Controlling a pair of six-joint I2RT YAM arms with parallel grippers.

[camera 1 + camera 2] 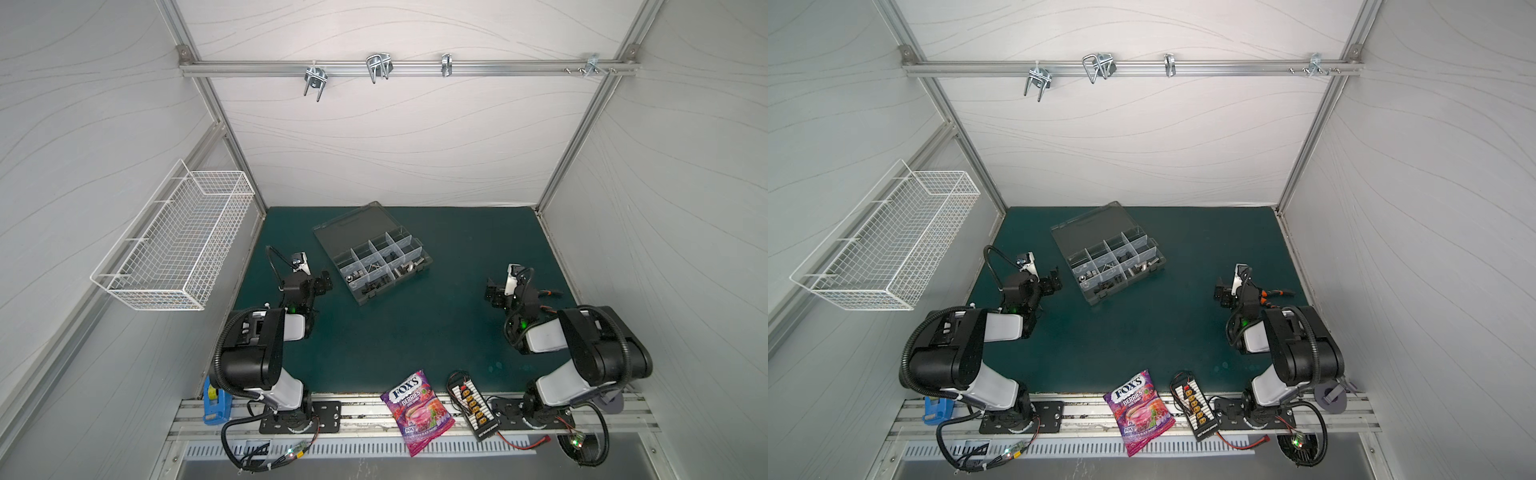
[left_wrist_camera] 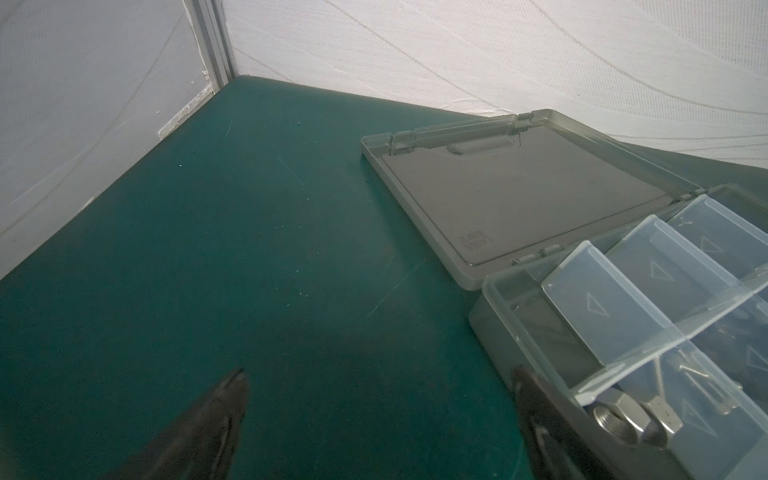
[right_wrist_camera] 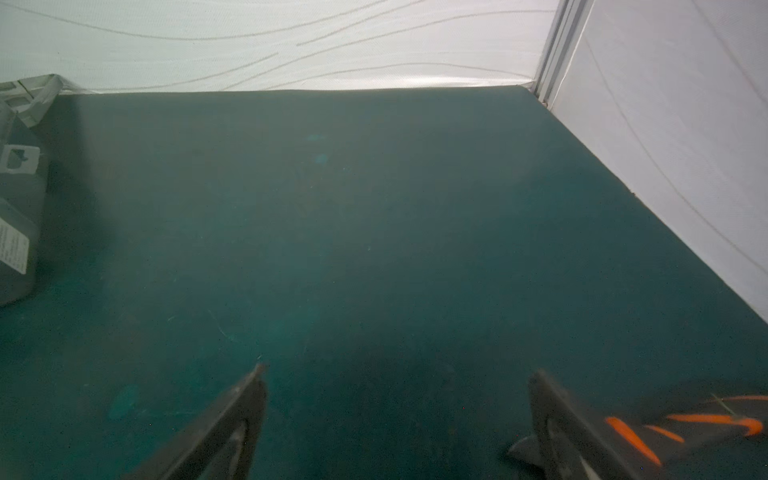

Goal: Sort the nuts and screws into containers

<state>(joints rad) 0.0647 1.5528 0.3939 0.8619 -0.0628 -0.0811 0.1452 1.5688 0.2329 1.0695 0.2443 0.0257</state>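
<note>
The smoky-grey organizer box (image 1: 384, 245) (image 1: 1117, 245) lies on the green mat with its lid (image 2: 519, 195) folded flat open behind it. Every screw and nut I can see lies inside its containers. Silver nuts (image 2: 619, 419) sit in the middle compartment on the box's left side, with thin screws (image 2: 702, 386) in the one beside it. Silver bolts (image 1: 409, 268) and black pieces (image 1: 374, 287) fill the front compartments. My left gripper (image 1: 326, 280) (image 2: 380, 374) stands open and empty just left of the box. The right gripper (image 1: 492, 291) (image 3: 400, 370) is open and empty over bare mat, well right of the box (image 3: 16, 249).
A purple candy bag (image 1: 417, 411) and a connector board (image 1: 473, 409) lie at the mat's front edge. An orange-handled tool (image 1: 1277, 295) rests beside the right arm. A white wire basket (image 1: 174, 245) hangs on the left wall. Metal hooks (image 1: 378, 68) hang from the back rail.
</note>
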